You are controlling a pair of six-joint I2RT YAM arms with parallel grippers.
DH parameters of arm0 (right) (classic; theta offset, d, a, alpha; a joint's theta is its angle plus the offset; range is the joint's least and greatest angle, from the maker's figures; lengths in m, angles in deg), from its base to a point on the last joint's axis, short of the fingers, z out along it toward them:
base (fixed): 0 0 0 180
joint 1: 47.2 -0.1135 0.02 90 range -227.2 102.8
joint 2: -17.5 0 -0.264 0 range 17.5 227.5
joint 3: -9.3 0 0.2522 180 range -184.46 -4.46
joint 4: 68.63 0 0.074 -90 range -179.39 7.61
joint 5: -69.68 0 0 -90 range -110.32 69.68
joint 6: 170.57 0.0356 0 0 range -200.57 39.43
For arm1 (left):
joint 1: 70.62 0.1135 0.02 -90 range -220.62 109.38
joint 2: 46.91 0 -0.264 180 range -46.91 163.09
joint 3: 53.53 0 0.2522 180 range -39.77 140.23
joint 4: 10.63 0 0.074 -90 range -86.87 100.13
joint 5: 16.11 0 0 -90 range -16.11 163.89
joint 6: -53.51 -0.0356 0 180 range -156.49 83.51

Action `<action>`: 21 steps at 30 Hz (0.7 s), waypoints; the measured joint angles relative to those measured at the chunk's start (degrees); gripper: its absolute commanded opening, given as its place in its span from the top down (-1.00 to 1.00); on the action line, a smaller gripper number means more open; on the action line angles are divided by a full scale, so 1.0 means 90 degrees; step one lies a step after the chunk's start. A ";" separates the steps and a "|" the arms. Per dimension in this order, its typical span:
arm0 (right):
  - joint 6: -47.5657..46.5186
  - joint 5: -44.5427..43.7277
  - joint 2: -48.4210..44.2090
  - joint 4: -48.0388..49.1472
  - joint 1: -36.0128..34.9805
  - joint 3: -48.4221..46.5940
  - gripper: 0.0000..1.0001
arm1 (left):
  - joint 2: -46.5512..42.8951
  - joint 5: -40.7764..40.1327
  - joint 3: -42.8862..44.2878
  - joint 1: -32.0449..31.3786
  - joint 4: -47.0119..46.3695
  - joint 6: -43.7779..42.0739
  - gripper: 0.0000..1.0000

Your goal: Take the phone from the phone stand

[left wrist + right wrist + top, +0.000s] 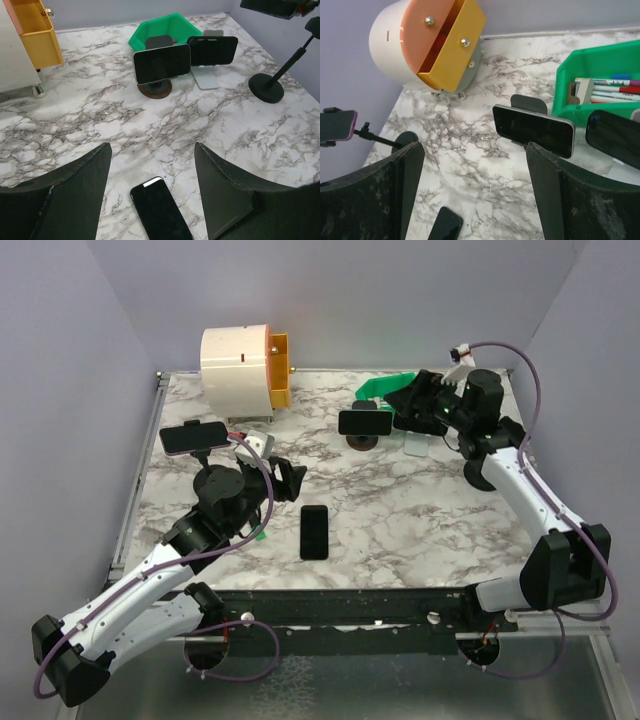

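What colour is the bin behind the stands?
The bin is green, clearest in the right wrist view.

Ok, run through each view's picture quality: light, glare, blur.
Top external: soft even light. Left wrist: background sharp, a thin glint on the top edge of the flat phone, left fingers dark. Right wrist: phone on the stand sharp with a dull sheen, right fingers dark.

The flat black phone (161,210) runs off the left wrist view's bottom edge. The right wrist view crops the pink-cased phone (337,125) at its left edge and a dark propped phone (615,137) at its right.
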 measured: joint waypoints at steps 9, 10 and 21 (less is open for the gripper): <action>-0.0661 -0.1535 0.1316 -0.0393 -0.0308 -0.0981 -0.80 | 0.0061 -0.0002 -0.0002 -0.0002 -0.0002 -0.0109 -0.36; -0.0743 -0.1571 0.1375 -0.0403 -0.0308 -0.0976 -0.79 | 0.0061 -0.0002 -0.0002 -0.0002 -0.0002 -0.0112 -0.36; -0.1780 -0.0869 0.1637 0.0947 -0.0277 -0.0209 -0.80 | 0.0070 0.0041 -0.0002 -0.0002 -0.0005 -0.0124 -0.37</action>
